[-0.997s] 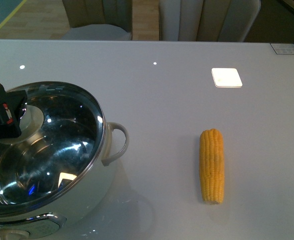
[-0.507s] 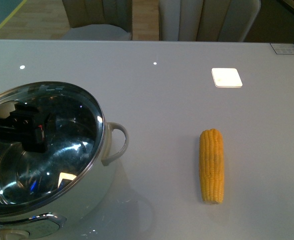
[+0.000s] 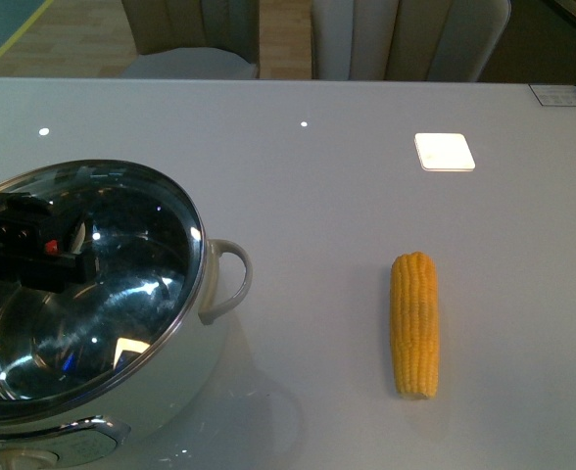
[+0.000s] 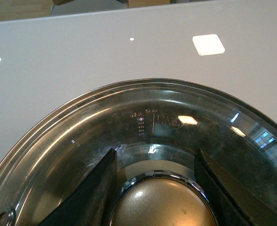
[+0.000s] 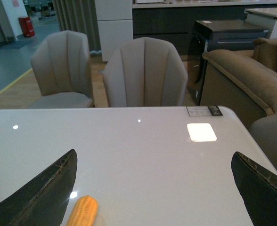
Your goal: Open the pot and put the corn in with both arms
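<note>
The cream-white pot (image 3: 195, 362) stands at the table's near left with its glass lid (image 3: 131, 264) on it and its loop handle (image 3: 231, 279) pointing right. My left gripper (image 3: 33, 250) lies over the lid. In the left wrist view this left gripper (image 4: 155, 157) is shut on the cream-and-chrome knob (image 4: 159, 205), with a black finger (image 4: 93, 193) on either side. The yellow corn (image 3: 415, 323) lies lengthwise on the table right of the pot, well apart from it. My right gripper (image 5: 153, 155) hangs open above the table, and the corn's tip (image 5: 82, 212) shows near one finger (image 5: 44, 193).
Beige chairs (image 3: 396, 39) stand behind the table's far edge. A bright square light reflection (image 3: 445, 152) lies on the tabletop beyond the corn. A small label (image 3: 567, 95) sits at the far right corner. A sofa (image 5: 251, 80) stands to the right of the table.
My left gripper has moved from the lid's left edge inward over the knob, which it now covers. The pot, the lid and the corn have stayed in place.
</note>
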